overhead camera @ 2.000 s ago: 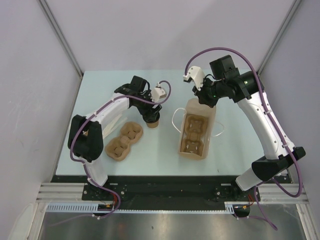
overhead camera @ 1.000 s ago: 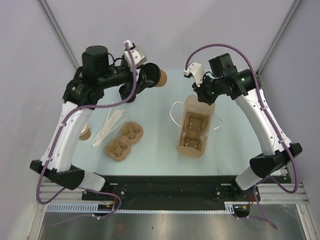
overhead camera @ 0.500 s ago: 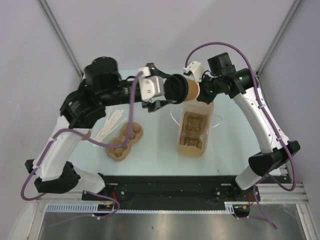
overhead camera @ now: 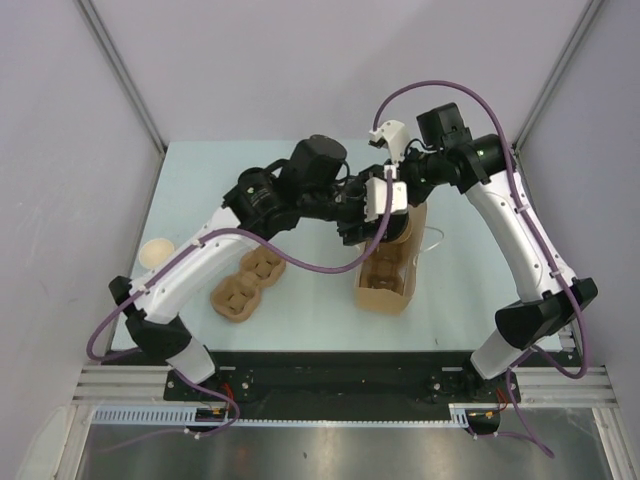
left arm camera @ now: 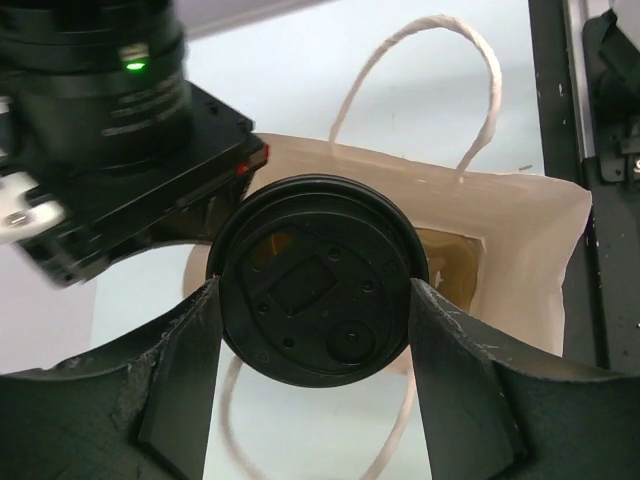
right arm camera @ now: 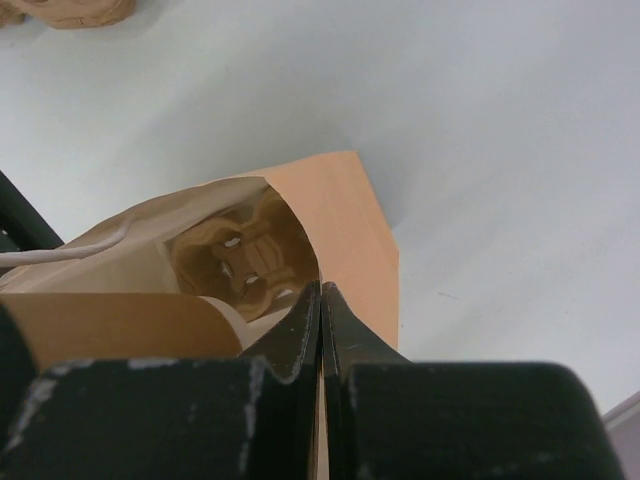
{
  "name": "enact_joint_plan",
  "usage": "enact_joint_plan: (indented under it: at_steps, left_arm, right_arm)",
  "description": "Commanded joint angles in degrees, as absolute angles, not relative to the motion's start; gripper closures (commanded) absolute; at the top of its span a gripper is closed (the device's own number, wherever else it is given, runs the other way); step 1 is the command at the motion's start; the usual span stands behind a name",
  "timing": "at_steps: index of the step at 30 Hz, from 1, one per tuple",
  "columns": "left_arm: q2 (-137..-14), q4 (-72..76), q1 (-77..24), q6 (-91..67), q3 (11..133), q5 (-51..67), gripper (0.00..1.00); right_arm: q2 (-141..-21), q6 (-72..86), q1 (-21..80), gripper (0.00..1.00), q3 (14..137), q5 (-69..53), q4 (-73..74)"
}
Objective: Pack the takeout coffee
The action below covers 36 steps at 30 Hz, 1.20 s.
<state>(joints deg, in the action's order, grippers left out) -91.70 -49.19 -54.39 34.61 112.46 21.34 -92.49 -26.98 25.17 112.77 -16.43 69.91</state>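
Between left pincer [left arm camera: 315, 335] fingers I pinched takeout coffee [left arm camera: 312, 290], lid toward wrist camera, directly over paper bag [left arm camera: 520, 240] mouth, narrow margins at rim. Half-second earlier it hung beside bag. Right pincer [right arm camera: 320, 320], pressed together, gripped bag rim just beyond. Carrier [right arm camera: 240, 255] sat inside below; spare carrier [overhead camera: 245, 285] well left on table [overhead camera: 320, 322].

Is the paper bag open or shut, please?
Open: the paper bag gapes, showing a cup carrier inside; the right gripper pinches its rim.
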Motion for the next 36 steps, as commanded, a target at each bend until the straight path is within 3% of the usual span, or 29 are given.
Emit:
enact_joint_plan:
  at_steps: [1, 8, 17, 32, 36]
  left_arm:
    - [-95.44, -49.39, -56.69, 36.47, 115.92, 16.71, 0.73]
    - [-100.81, -50.28, -57.04, 35.86, 116.19, 13.63, 0.72]
    - [-100.46, -52.99, -56.69, 40.25, 107.85, 15.29, 0.73]
    - [-99.84, -65.38, -49.13, 49.91, 114.08, 15.99, 0.76]
    - [-98.97, -66.79, -49.04, 51.59, 113.47, 16.96, 0.76]
  right_arm:
    - [-94.13, -24.79, 24.61, 1.00, 115.75, -17.75, 68.47]
    - [-95.36, -23.64, 23.91, 1.00, 116.63, -20.12, 68.47]
    - [-97.03, -19.79, 17.77, 1.00, 117.33, -25.13, 70.57]
    - [-89.39, -18.45, 13.27, 1.00, 103.80, -42.44, 78.56]
    - [-87.11, -19.51, 13.53, 0.96, 101.52, -47.20, 81.38]
